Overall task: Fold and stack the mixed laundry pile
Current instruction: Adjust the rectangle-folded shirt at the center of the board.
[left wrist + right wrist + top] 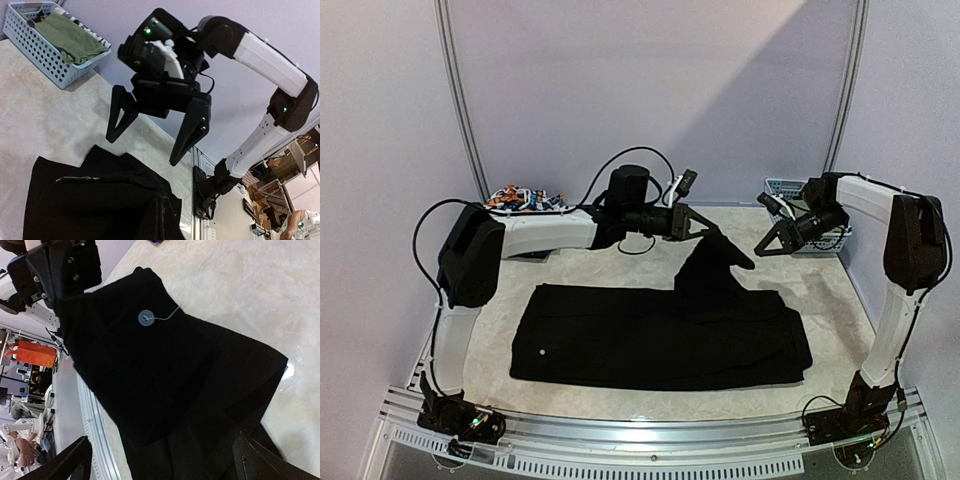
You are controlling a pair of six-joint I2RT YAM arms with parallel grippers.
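Note:
The long black trousers (650, 335) lie folded across the middle of the table. One end of them is pulled up into a peak at my left gripper (706, 230), which is shut on the fabric. In the left wrist view that black cloth (100, 200) fills the bottom and hides my own fingers. My right gripper (775, 245) hovers open just right of the peak, nothing between its fingers (75, 460). From the left wrist it shows with its jaws spread wide (141, 151). An olive-green garment (70, 37) lies in the basket. A colourful print piece (523, 198) sits at the back left.
The light-blue lattice basket (790, 187) stands at the back right corner, close behind my right gripper. A round tag on a thread (145, 317) shows on the trousers. The table's metal rail (650, 440) runs along the near edge.

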